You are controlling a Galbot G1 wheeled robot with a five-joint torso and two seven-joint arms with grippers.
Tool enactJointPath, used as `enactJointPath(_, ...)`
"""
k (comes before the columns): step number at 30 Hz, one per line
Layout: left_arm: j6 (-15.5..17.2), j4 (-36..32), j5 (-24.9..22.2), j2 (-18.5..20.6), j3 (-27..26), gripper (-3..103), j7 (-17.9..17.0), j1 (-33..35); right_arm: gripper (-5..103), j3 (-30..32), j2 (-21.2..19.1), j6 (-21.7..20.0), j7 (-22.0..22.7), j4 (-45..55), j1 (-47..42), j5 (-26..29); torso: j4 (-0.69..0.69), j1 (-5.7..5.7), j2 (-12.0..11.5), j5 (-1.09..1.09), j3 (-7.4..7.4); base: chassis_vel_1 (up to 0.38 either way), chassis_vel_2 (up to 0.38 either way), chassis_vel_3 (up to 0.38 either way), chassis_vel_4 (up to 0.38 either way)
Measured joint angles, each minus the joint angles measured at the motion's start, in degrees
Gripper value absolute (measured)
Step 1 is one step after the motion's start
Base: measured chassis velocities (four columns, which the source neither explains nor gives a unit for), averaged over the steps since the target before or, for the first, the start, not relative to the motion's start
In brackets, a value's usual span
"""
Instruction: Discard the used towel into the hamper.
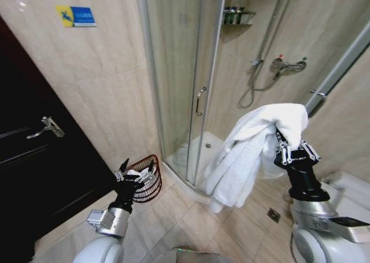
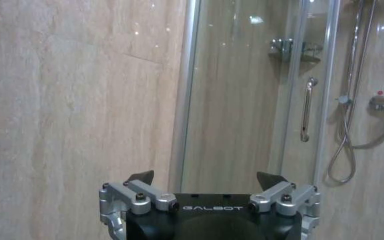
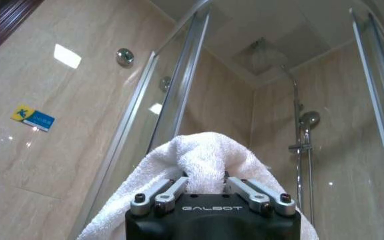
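White towel point(image 1: 254, 153) hangs from right gripper point(image 1: 283, 140) beside glass shower door point(image 1: 179, 72).

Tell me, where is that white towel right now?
The towel hangs from the right gripper, raised on the robot's right in the head view, in front of the glass shower cabin.

The head view looks forward and down from above at the shower door point(image 1: 185, 84), arms below it. The left wrist view faces the door point(image 2: 245, 100) level, from close. The right wrist view tilts up along the door point(image 3: 178, 90) toward the ceiling
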Motion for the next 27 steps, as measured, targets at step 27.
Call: enactJointPath(27,0.0,0.0,0.0,0.0,0.0,100,0.0,0.0,14,-5.3,0.9,-0.1,0.2,0.0,0.3,0.4,0.00,-0.01,0.0,0.04,-0.02,0.096,0.096,-0.089,-0.097)
